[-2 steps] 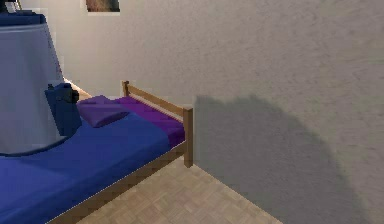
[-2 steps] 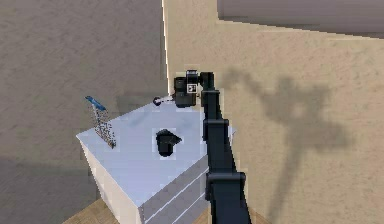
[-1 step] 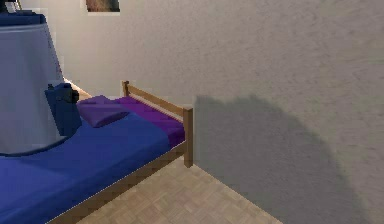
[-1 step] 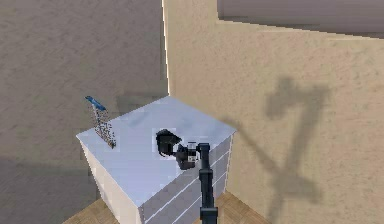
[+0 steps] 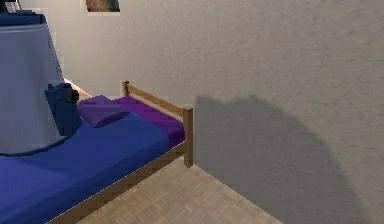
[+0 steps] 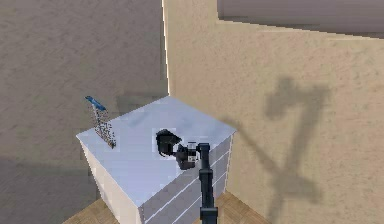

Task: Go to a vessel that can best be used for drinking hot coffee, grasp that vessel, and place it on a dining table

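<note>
Forward view: I see a bed (image 5: 90, 160) on the left and open floor (image 5: 230, 200) right of its corner post (image 5: 188, 135).

Arm side view: the gripper (image 6: 173, 150) is above the white dresser (image 6: 130, 168), mid-top, by a dark blob (image 6: 165, 136), perhaps the vessel. I cannot tell the jaws' state or whether it holds anything.

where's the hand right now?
Arm side view, near the middle: the hand shows against the top of the white dresser, to the picture's right of the small wire rack standing near that top's left end.
</note>
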Controlling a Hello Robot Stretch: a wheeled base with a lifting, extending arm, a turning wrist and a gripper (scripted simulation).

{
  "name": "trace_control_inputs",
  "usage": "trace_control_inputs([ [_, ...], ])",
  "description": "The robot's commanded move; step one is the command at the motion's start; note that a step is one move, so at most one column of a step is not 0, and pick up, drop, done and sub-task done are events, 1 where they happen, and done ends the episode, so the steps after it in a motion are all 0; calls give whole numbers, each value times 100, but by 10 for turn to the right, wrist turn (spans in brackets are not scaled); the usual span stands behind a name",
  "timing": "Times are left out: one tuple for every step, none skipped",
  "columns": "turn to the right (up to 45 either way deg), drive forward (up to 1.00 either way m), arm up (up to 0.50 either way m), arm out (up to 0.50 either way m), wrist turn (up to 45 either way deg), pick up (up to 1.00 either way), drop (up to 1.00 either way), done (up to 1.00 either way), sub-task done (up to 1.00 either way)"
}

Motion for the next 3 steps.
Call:
trace_control_inputs([
  [0,0,10,0,0,0,0,0,0],
  [0,0,30,0,0,0,0,0,0],
  [0,0,0,0,-450,0,0,0,0],
])
